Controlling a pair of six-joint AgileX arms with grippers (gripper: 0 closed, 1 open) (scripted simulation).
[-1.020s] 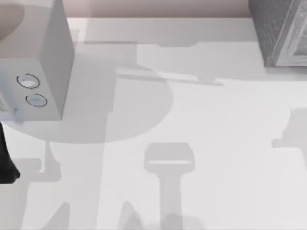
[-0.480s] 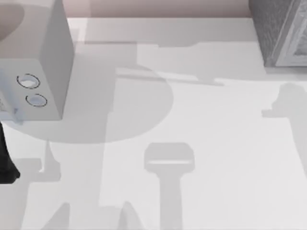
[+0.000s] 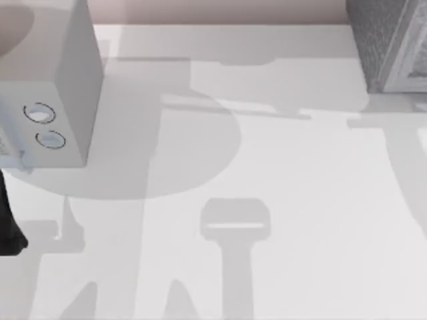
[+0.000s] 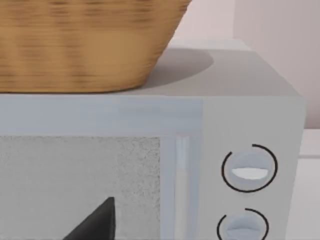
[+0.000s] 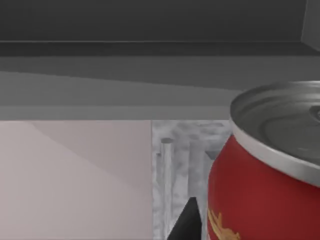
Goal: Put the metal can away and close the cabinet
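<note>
The metal can (image 5: 265, 170), red with a shiny silver top and a yellow mark, sits very close in the right wrist view. My right gripper (image 5: 260, 230) is shut on it, with one dark finger (image 5: 188, 220) showing beside the can. Beyond the can are a dark grey shelf-like underside and a speckled grey cabinet panel (image 5: 182, 150). In the top view the cabinet (image 3: 383, 40) stands at the far right corner, dark speckled grey with a paler framed front. My left arm (image 3: 9, 230) is parked at the table's left edge.
A smooth pale grey box (image 3: 67, 80) with two round rings (image 3: 40, 113) stands at the far left and carries a woven basket (image 4: 85, 40). Arm shadows lie across the white table (image 3: 300, 200).
The right arm's shadow at the table's right side has slid farther back, up to the cabinet's foot. The left arm has not moved.
</note>
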